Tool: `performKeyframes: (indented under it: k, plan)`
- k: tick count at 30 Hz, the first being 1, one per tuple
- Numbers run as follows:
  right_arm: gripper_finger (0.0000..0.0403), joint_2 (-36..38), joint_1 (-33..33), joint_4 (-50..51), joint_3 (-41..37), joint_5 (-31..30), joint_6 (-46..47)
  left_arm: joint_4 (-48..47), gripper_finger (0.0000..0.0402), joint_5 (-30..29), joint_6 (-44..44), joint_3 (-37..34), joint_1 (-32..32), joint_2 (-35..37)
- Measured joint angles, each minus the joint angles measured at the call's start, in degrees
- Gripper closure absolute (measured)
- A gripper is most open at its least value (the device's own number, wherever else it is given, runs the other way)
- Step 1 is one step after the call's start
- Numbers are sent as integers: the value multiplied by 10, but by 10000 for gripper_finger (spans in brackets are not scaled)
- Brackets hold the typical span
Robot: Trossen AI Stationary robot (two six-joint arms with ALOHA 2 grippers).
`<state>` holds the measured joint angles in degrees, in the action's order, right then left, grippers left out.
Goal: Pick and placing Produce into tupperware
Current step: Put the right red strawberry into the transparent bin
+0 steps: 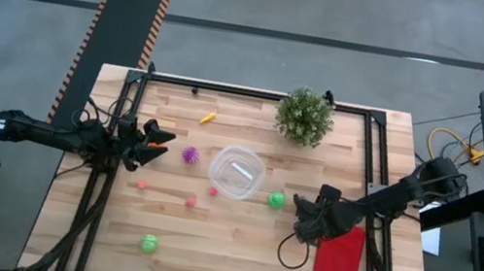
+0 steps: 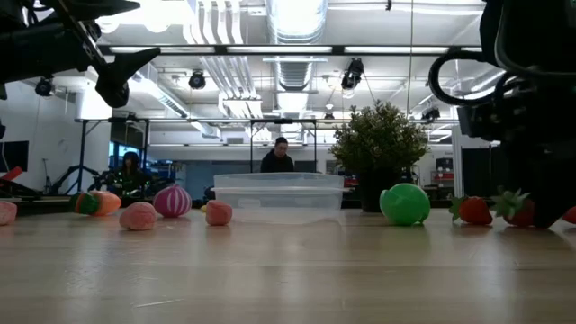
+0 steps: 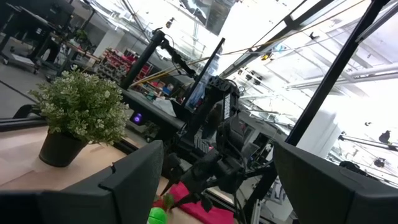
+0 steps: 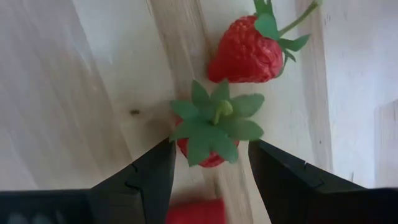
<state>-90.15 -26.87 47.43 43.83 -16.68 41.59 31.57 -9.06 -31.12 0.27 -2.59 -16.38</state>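
My right gripper (image 4: 210, 148) is open and points down at the table. Its fingers stand on either side of a red toy strawberry (image 4: 211, 134) with green leaves, which lies on the wood. A second strawberry (image 4: 245, 55) lies just beyond it. In the high view this gripper (image 1: 305, 220) is right of the clear square tub (image 1: 237, 172), which stands mid-table. My left gripper (image 1: 148, 135) is open and raised (image 2: 117, 72) over the table's left side, above an orange toy (image 1: 157, 146). A purple toy (image 1: 189, 154) and two green toys (image 1: 277, 199) (image 1: 149, 243) lie around the tub.
A potted plant (image 1: 304, 116) stands at the far edge. A flat red cloth (image 1: 339, 260) lies near the right gripper. Small pink and red toys (image 1: 189, 202) lie on the near side of the tub, and a yellow one (image 1: 208, 118) on its far side. People show in the room behind (image 2: 277, 155).
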Motion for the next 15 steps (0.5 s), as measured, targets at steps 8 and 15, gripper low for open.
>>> performKeyframes:
  k: [8,15]
  plan:
    - [205,20,3,-24,0,0,25,0,111,0,0,0,0,0]
    - [250,25,14,-35,0,1,30,0,111,0,0,0,0,-1]
